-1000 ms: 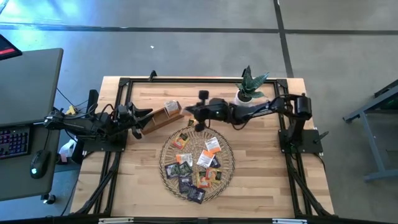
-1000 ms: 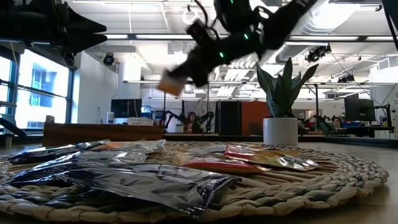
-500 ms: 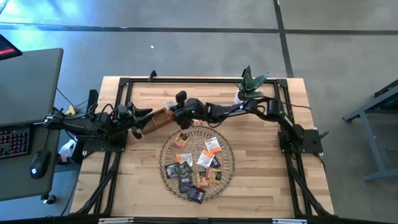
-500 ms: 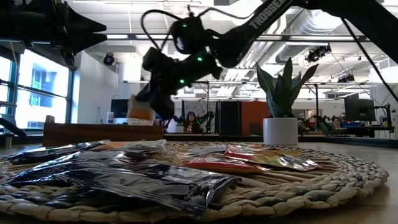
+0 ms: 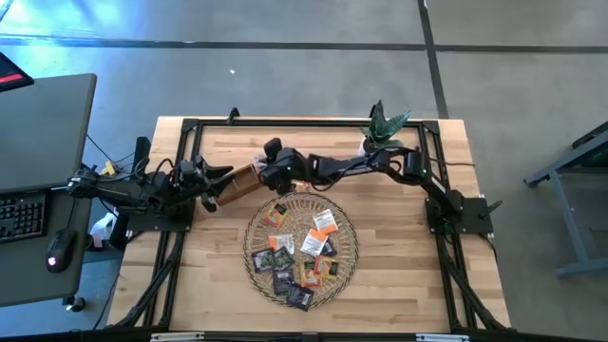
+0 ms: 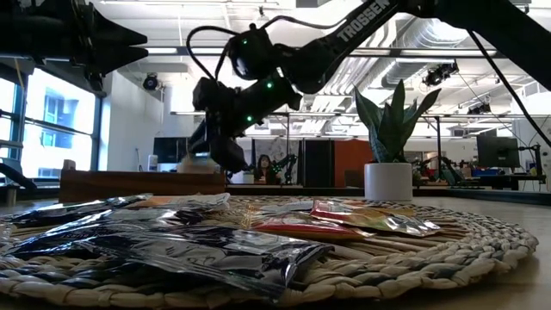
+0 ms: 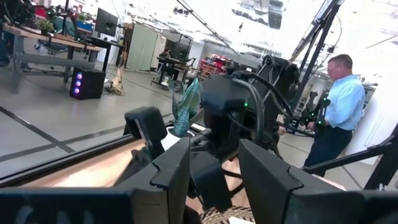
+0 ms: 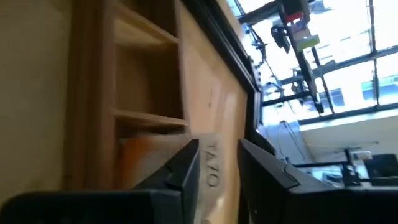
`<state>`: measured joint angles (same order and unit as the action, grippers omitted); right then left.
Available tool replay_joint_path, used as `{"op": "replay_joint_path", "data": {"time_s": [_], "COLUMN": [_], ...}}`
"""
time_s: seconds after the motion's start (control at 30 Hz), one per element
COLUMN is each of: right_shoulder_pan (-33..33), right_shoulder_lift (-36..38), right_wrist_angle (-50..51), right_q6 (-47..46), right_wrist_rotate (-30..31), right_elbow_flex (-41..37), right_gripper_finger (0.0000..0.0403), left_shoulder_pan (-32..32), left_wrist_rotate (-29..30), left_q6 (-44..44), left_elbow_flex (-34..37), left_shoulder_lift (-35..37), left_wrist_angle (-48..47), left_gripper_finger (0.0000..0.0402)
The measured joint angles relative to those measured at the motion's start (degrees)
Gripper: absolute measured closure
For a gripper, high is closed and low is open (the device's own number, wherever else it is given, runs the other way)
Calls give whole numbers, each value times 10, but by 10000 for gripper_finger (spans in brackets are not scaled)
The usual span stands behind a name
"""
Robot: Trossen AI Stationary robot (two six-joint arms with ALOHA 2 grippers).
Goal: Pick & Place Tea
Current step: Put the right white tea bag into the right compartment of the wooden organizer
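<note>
Though hidden overhead, sachet [image 8: 211, 171] being released from R gripper [image 8: 217, 163].

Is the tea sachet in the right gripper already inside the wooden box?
Yes. The right gripper is releasing the sachet in the wooden box compartments, fingers opening.

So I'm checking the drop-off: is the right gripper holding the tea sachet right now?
Touching. The right wrist view shows the right gripper with its fingers letting go of the tea sachet in the wooden box.

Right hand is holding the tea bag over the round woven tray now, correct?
No. The right hand is releasing the tea bag into the wooden box, beside the woven tray, not above it. The high view shows this.
</note>
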<state>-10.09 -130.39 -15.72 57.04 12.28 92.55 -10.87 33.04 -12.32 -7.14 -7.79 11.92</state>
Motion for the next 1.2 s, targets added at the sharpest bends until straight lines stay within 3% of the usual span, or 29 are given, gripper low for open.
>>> {"op": "replay_joint_path", "data": {"time_s": [0.13, 0.27, 0.43, 0.67, 0.77, 0.9, 1.03, 1.2], "right_shoulder_pan": [4, 20, 62, 115, 128, 132, 135, 137], "right_shoulder_lift": [3, 12, 66, 187, 251, 342, 401, 399], "right_wrist_angle": [-34, -25, 96, 313, 394, 430, 305, 102], "right_q6": [3, 26, 8, -162, -252, -349, -387, -410], "right_wrist_rotate": [22, 99, 145, 194, 145, -16, -127, -143], "right_elbow_flex": [0, 0, 0, -1, -30, -137, -284, -437], "right_gripper_finger": [269, 256, 253, 271, 276, 278, 278, 263], "left_shoulder_pan": [0, 0, 0, 0, 0, 0, 0, 0], "left_wrist_rotate": [0, -1, -2, -44, -46, -47, -39, -21], "left_q6": [0, 0, 0, -29, -41, -47, -47, -47], "left_elbow_flex": [0, 0, 0, 0, 0, 0, 0, 0], "left_shoulder_lift": [0, 0, 0, 0, 0, 0, 0, 0], "left_wrist_angle": [0, -1, -1, -1, -5, -23, -26, -23], "left_gripper_finger": [266, 266, 266, 266, 266, 266, 266, 266]}}
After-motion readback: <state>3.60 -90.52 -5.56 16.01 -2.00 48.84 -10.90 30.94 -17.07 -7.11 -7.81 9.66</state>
